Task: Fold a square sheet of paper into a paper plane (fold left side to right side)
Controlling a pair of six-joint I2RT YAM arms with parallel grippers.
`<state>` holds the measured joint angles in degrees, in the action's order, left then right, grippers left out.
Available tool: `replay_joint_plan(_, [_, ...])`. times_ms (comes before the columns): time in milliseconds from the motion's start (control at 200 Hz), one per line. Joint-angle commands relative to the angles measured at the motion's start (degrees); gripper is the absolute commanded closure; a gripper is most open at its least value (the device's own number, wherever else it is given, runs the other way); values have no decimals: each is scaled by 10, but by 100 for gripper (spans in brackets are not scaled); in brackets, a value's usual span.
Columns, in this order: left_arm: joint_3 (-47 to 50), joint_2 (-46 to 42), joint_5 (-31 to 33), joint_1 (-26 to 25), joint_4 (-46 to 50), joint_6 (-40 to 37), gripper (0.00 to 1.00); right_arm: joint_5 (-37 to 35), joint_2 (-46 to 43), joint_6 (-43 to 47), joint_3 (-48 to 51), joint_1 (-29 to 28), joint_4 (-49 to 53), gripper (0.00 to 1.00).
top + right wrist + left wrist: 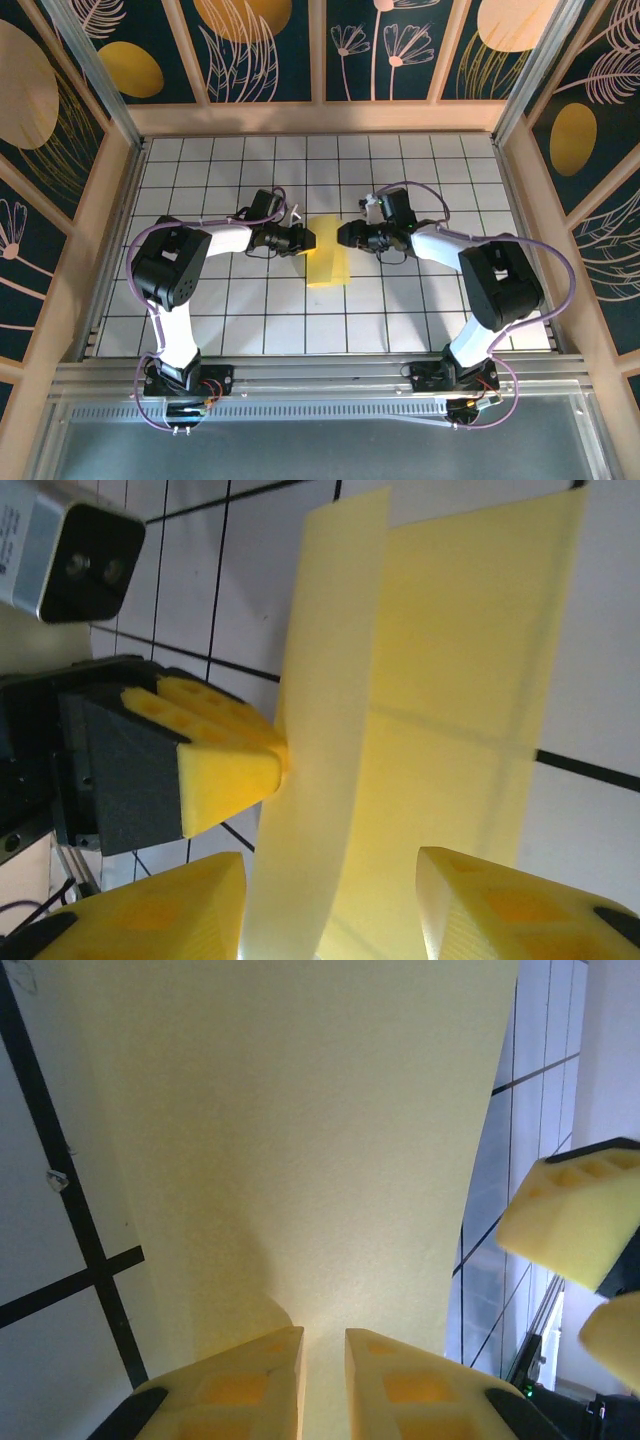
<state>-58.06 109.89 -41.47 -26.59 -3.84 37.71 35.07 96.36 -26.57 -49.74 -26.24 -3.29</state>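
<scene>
Right wrist | sheet (440, 660) pushed by left fingers (225, 770) | right fingers (500, 910) apart

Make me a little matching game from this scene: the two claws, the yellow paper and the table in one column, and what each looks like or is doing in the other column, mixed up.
Things
1. left claw
2. right claw
3. sheet of paper
4. table

Descriptions
A. white with a dark grid of lines
B. fingers spread apart, one on either side of the raised flap
C. yellow, with one flap lifted off the surface
D. slightly open, pushing against the paper's flap

Pairs: 1-D, 2-B, 3-C, 4-A
</scene>
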Motion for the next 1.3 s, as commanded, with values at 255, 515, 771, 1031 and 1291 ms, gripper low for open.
replay_joint_plan(255, [-15,7,1,-4,5,1,81,32,51,-27,-21,-25,-37,66])
replay_joint_plan(515, [-15,-1,-4,-4,-2,6,78,16,58,-31,-23,-26,-31,95])
replay_joint_plan(771, [-17,-24,9,-4,8,2,68,-36,60,-24,-36,-24,6,100])
replay_joint_plan(1031, [-12,-85,114,-4,72,-17,42,-78,56,-9,-47,-23,42,100])
replay_joint_plan(1291, [5,-76,137,-6,81,-7,38,-104,64,-2,-58,-24,67,100])
